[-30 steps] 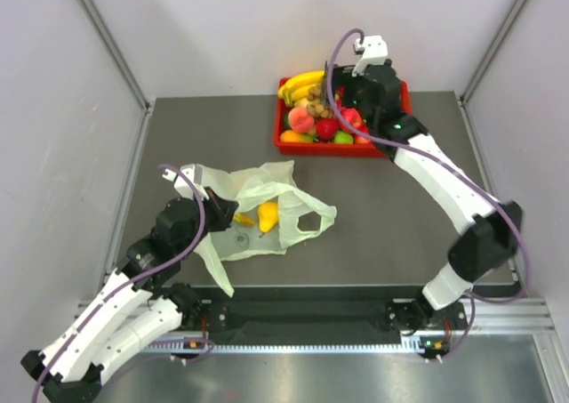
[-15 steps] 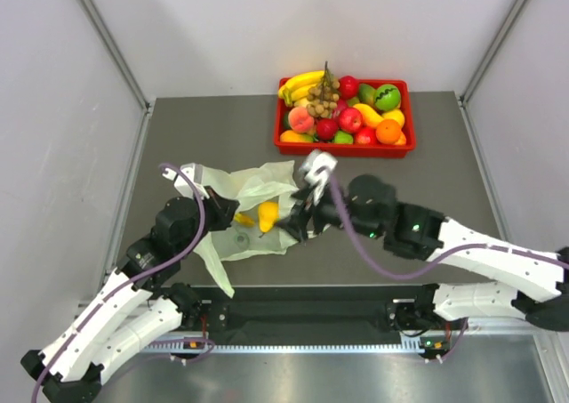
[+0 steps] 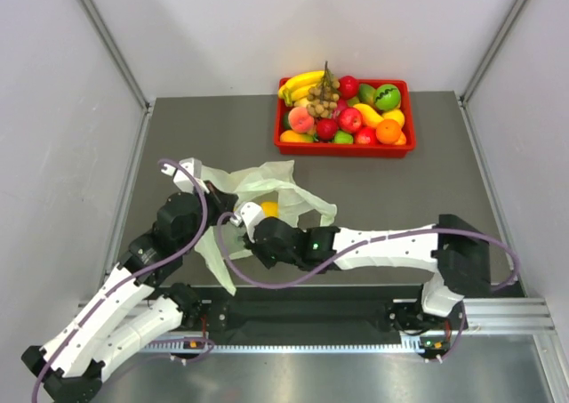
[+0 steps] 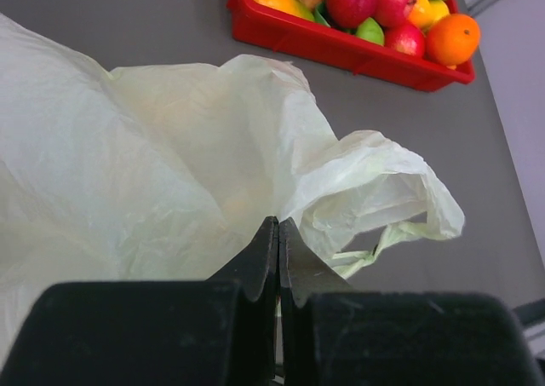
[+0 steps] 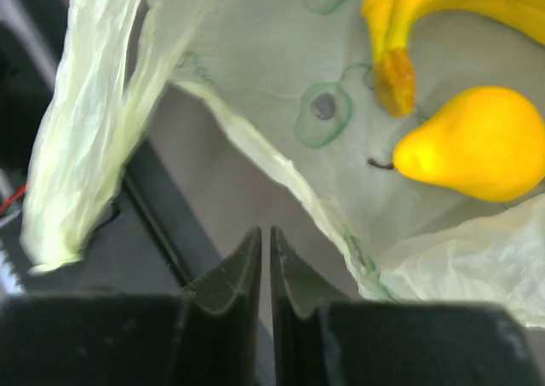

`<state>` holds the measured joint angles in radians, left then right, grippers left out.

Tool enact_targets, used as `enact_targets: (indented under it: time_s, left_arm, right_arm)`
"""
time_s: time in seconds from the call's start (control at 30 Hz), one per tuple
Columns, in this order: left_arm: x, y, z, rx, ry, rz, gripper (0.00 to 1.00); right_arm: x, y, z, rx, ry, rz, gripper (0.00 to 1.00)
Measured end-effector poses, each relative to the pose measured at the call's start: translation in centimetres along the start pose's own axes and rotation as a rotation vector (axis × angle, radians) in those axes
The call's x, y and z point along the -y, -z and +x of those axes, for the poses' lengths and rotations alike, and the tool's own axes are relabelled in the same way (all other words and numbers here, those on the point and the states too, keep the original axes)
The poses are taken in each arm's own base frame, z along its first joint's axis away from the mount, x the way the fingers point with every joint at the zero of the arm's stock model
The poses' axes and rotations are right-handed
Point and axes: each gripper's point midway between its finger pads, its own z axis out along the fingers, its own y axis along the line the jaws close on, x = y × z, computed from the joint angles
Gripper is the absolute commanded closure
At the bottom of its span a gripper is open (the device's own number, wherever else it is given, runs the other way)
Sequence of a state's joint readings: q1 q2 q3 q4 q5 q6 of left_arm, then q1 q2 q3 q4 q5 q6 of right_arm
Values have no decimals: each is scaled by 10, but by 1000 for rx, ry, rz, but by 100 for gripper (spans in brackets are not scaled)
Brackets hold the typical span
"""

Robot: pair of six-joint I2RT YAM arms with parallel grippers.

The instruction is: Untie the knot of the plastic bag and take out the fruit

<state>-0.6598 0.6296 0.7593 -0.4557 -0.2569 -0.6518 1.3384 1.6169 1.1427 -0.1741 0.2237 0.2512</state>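
plastic bag (image 3: 267, 182): pale green, mouth open, lying on table (image 3: 400, 198) near-left of red tray (image 3: 342, 148)
left gripper (image 4: 278, 233): jaws closed, apparently pinching bag film
right gripper (image 5: 266, 241): jaws almost together, empty, at bag mouth
yellow fruit (image 5: 473, 143), banana (image 5: 443, 11): inside bag

I get bright, even light with soft shadows; my right wrist view blurs the bag film at left.

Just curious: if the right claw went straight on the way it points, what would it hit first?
Probably the plastic bag, its pale rim just ahead of the right gripper, though depth is unclear.
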Motion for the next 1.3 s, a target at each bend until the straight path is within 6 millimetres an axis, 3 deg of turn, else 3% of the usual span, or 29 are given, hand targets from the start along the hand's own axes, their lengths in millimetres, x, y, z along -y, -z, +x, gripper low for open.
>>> enact_targets:
  time_s: [0.2,0.23,0.43,0.5,0.57,0.6,0.7,0.87,1.0,1.17,1.3]
  left_arm:
    - [-26,-7,-19,98,9,-141,100]
    - [-29,-7,-22,111,10,-158,100]
    - [-39,-10,-33,169,22,-215,100]
    - [-21,-5,-23,119,27,-119,100]
    - [-7,-1,-16,85,28,-47,100]
    - [-4,0,-15,77,31,-27,100]
    - [0,2,-10,59,39,0,100]
    - [-1,0,-2,36,38,3,100]
    - [-1,-1,1,24,38,7,100]
    - [-2,-3,6,11,43,6,100]
    - [-4,-4,11,-2,52,5,100]
  right_arm:
    - [21,-31,-14,60,-56,135,53]
    - [23,-35,-16,69,-68,144,43]
    - [31,-54,-25,115,-173,196,29]
    - [66,-67,-25,124,-266,301,29]
    - [117,-77,-15,123,-353,435,29]
    - [137,-77,-21,164,-395,491,29]
    - [171,-72,-18,199,-473,574,28]
    - [170,-73,16,149,-484,590,25]
    - [172,-74,17,150,-498,586,15]
    - [175,-77,19,145,-510,583,11]
    - [179,-93,29,120,-517,567,18]
